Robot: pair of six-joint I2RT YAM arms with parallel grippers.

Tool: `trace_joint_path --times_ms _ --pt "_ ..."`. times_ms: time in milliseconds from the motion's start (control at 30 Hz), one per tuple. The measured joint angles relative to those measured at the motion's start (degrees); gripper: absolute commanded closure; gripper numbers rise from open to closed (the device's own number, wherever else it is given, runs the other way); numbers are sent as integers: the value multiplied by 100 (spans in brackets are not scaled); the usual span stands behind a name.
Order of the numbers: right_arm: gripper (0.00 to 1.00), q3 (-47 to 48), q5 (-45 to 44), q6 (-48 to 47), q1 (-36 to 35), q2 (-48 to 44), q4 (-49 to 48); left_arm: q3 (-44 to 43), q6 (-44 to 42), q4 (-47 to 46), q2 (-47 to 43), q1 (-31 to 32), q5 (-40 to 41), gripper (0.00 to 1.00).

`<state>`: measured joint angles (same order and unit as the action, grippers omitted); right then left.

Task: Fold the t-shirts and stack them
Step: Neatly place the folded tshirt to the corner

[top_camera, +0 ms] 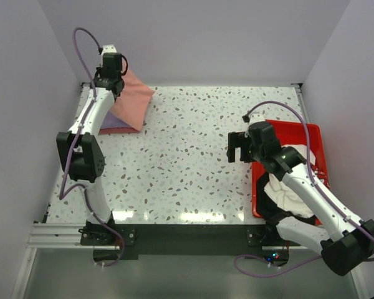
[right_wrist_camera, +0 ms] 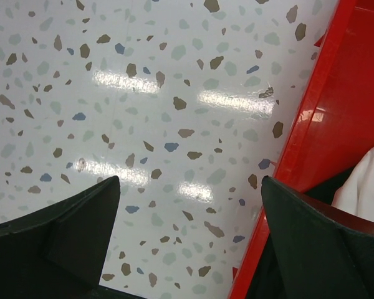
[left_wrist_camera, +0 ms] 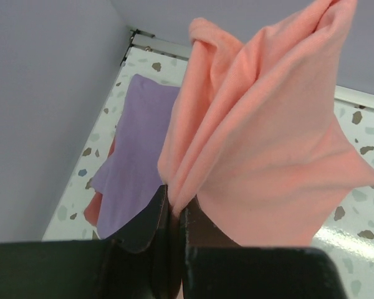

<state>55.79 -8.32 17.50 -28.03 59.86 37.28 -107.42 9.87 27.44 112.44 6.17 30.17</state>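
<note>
Red plastic tray (top_camera: 311, 129), nearest, is where a white t-shirt (top_camera: 279, 190) is kept waiting. Beside its rim the right gripper (top_camera: 239, 148) is held wide and empty over the table (top_camera: 187, 143), likely ready to fetch. Farther back, the salmon t-shirt (left_wrist_camera: 268, 156) is pinched tight by the left gripper (left_wrist_camera: 174, 212) above the folded lavender t-shirt (left_wrist_camera: 137, 156), apparently for stacking.

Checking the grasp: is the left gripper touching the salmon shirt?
Touching. Left wrist view: the left gripper is clamped shut on a fold of the salmon shirt.
</note>
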Motion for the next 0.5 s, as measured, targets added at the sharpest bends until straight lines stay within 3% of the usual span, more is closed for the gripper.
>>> trace_joint_path --times_ms 500 --pt "1 0 -131 -63 9 162 13 599 905 -448 297 -1023 -520 100"
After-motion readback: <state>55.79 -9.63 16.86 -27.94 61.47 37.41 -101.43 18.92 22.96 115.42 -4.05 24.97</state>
